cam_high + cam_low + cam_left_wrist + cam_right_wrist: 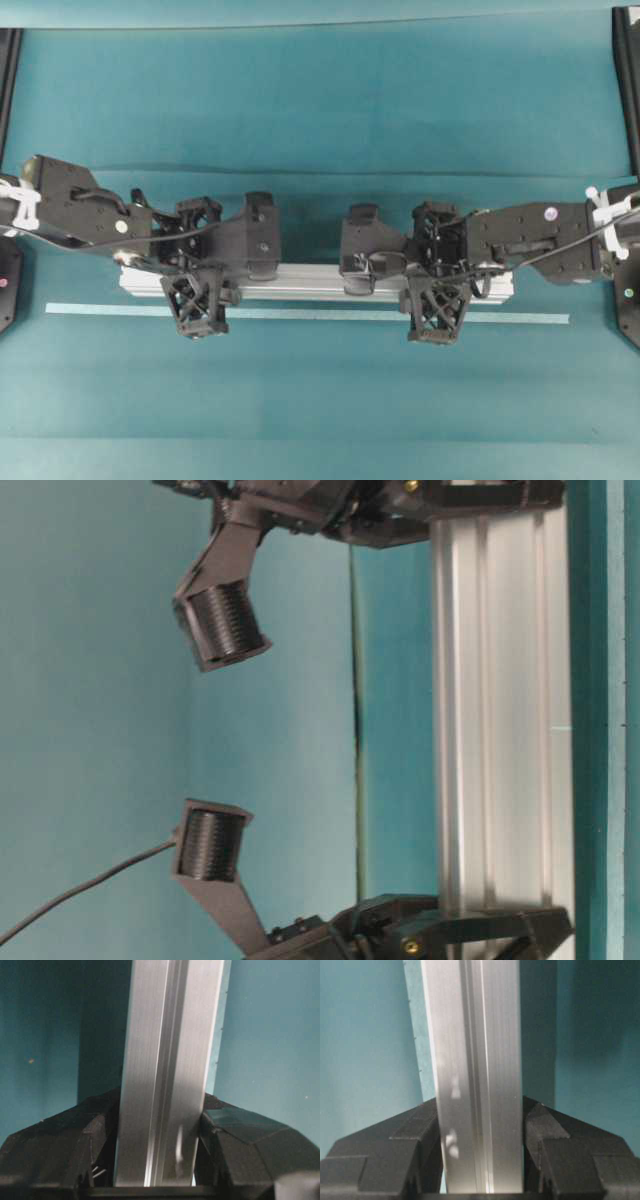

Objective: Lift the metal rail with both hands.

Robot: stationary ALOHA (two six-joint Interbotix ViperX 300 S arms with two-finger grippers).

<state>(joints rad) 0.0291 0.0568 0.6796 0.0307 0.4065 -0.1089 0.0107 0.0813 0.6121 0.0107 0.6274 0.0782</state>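
Metal rail (pixel 477 1075): nearest the wrist cameras, running lengthwise between each gripper's fingers; in the overhead view it lies level across the middle, just above the pale strip.
Left gripper (pixel 204 288): pinching the metal rail near its left end, fingers pressed to both sides (pixel 70 1150).
Right gripper (pixel 437 290): pinching the metal rail near its right end, fingers against both long faces (pixel 395 1155).
Pale strip (pixel 300 314): flat on the teal worktop (pixel 320 100), parallel to the rail.
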